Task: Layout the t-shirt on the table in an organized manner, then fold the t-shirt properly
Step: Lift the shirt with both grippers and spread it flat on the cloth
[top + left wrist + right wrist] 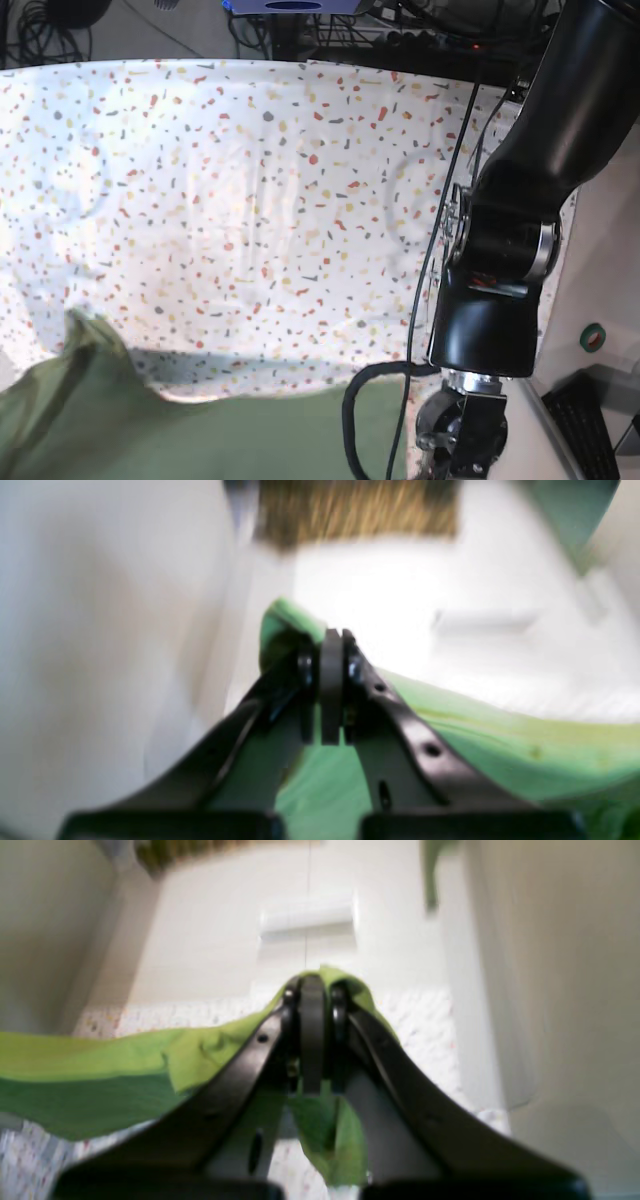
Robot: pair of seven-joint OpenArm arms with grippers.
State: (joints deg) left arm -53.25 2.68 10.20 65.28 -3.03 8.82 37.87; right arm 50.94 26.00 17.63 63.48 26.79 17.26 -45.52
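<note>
Both wrist views smeared with blur (backgrounds overexposed); base view sharp, evenly bright

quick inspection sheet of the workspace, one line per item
surface: table, speckled white cloth, mildly wrinkled
job's things: t-shirt lifted at the near edge, stretched between both grippers
clutter: nothing seen
grippers: left gripper shut on a shirt edge; right gripper shut on a shirt edge
cables: black cable hanging along the left arm, looping over the shirt
surroundings: green tape roll beside the table; more cables beyond the far edge
</note>
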